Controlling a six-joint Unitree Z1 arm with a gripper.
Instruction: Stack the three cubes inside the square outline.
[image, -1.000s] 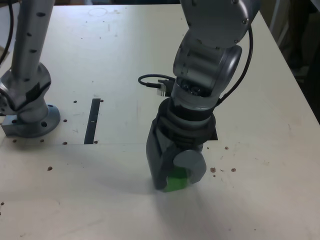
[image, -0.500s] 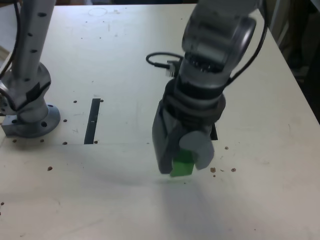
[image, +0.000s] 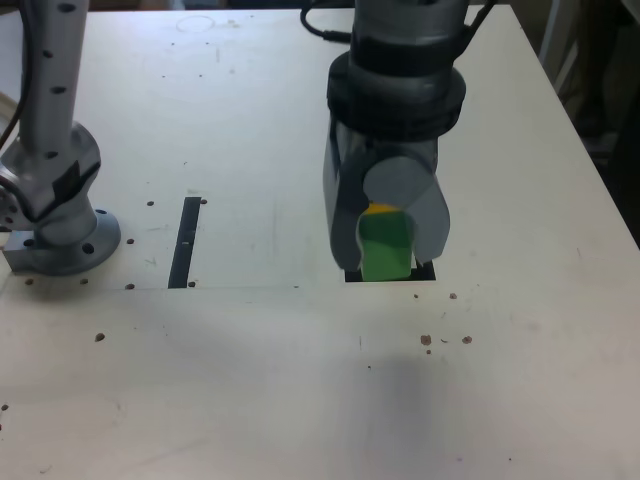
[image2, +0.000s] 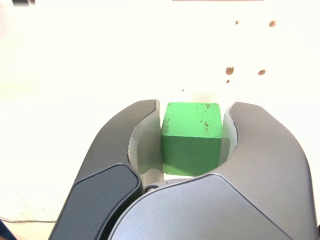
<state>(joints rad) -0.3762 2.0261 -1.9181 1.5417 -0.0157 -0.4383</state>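
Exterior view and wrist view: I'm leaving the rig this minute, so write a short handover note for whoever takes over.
Gripper: shut on the green cube, carried clear of the table.
Cubes: a bit of the yellow cube shows just behind the green one's top; the red cube is not visible in either view.
Square outline: only its near edge and a corner show below the gripper.
Done: green cube picked up and lifted, but not yet at the outline.
Left: bring the green cube onto the stack, release, withdraw. Check where the red cube is; I cannot tell whether it is under the yellow one.
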